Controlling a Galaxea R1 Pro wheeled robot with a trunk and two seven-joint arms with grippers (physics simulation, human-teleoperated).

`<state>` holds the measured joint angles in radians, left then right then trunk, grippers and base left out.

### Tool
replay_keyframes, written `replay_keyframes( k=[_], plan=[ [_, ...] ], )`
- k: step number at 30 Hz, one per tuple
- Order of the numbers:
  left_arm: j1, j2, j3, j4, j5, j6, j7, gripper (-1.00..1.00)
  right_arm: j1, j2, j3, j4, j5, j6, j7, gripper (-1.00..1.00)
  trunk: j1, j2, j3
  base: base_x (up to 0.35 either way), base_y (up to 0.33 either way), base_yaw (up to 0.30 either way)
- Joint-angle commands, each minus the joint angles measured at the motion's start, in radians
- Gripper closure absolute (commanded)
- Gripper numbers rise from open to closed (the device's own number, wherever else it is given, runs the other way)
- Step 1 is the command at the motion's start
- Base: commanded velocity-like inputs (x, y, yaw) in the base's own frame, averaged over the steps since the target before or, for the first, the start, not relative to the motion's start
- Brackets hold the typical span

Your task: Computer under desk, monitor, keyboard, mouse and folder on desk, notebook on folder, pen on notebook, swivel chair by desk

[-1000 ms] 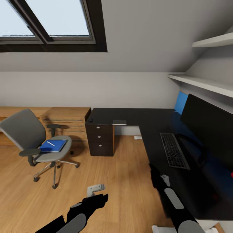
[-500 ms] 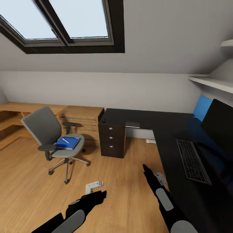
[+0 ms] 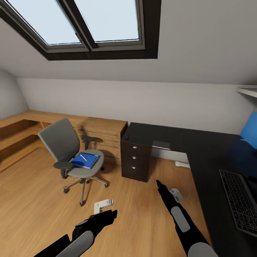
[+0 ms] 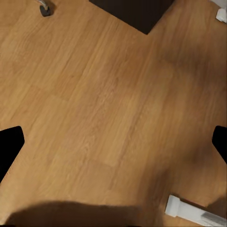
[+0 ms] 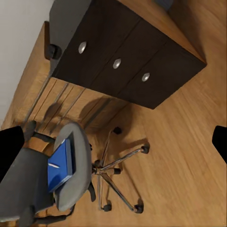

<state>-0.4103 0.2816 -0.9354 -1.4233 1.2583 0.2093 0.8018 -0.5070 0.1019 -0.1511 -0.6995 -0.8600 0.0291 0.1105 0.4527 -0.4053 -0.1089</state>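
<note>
The view has swung left, bringing the grey swivel chair nearer centre. The flat bright blue folder lies on its seat with the slim white pen on top. Both grippers, left and right, hang low with fingers spread and empty, free for the approach.

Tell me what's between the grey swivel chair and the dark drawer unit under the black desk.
Bare oak floor in the head view, between the grey swivel chair and the dark three-drawer unit; an oak slatted cabinet stands behind that gap.

Attic home office: skylight, desk, swivel chair.
</note>
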Motion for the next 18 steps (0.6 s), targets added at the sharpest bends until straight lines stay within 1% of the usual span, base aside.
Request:
replay_keyframes(
  k=[1, 5, 11, 12, 18],
  plan=[
    [-0.002, 0.001, -0.002, -0.001, 0.003, 0.004, 0.006, -1.00, -0.001, 0.000, -0.005, -0.021, -0.010, 0.004, 0.006, -1.00, -0.003, 0.005, 0.001, 0.326, 0.000, 0.047],
    [-0.002, 0.001, 0.000, 0.000, 0.003, 0.006, 0.007, -1.00, -0.001, -0.004, -0.007, -0.058, -0.009, 0.007, 0.004, -1.00, -0.003, 0.005, 0.001, 0.328, 0.000, 0.020],
    [-0.002, 0.001, 0.001, 0.000, 0.003, 0.007, 0.008, -1.00, -0.001, -0.005, -0.007, -0.066, -0.004, 0.005, 0.007, -1.00, -0.003, 0.005, 0.001, 0.329, 0.000, 0.004],
    [-0.002, 0.001, 0.001, 0.000, 0.003, 0.007, 0.008, -1.00, -0.001, -0.004, -0.007, -0.068, 0.014, 0.005, 0.007, -1.00, -0.003, 0.005, 0.001, 0.329, 0.000, 0.001],
    [-0.002, 0.001, 0.002, 0.000, 0.003, 0.006, 0.007, -1.00, -0.001, 0.000, -0.009, -0.069, 0.034, 0.000, 0.011, -1.00, -0.003, 0.005, 0.001, 0.329, 0.000, 0.000]
  ],
)
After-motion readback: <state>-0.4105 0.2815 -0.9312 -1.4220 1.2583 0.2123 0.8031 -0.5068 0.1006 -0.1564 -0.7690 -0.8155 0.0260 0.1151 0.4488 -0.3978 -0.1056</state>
